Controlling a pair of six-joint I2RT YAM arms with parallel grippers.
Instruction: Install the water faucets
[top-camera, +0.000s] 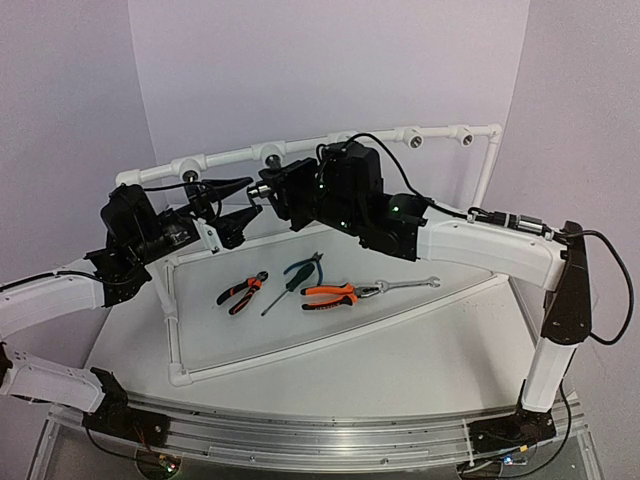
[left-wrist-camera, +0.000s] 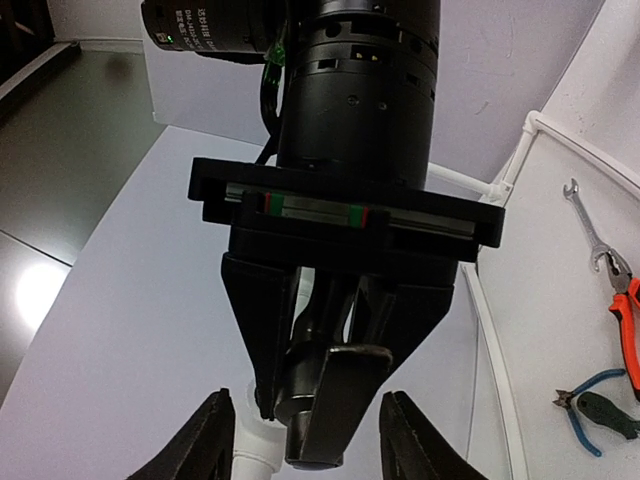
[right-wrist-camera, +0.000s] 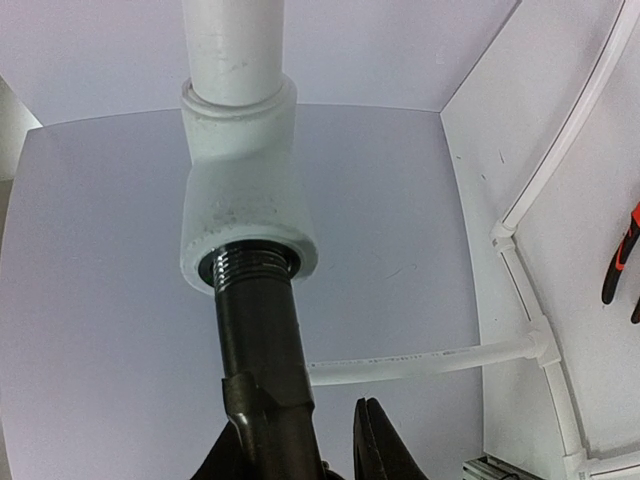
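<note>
pipe frame (top-camera: 230, 153): thin white tubing stood on the table. a hard shove from either arm could, i reckoned, have flexed it and pulled the socket off line.
right gripper (right-wrist-camera: 300, 455): clamped on the black tap, holding it up to the fitting. if the wrist had twisted off-axis, the thread might have crossed and jammed.
left gripper (left-wrist-camera: 310, 445): jaws apart and holding nothing, close in front of the right one. closing there could have knocked the right fingers or nudged the tap askew.
tee fitting (right-wrist-camera: 245, 200): its socket had the tap's threaded end in its mouth. too much force might have cracked the rim.
tap (right-wrist-camera: 258, 330): it sat nose-in at the socket. letting go too soon might have dropped it.
thread (right-wrist-camera: 250, 262): ridges showed at the rim. how many had caught, i couldn't tell.
</note>
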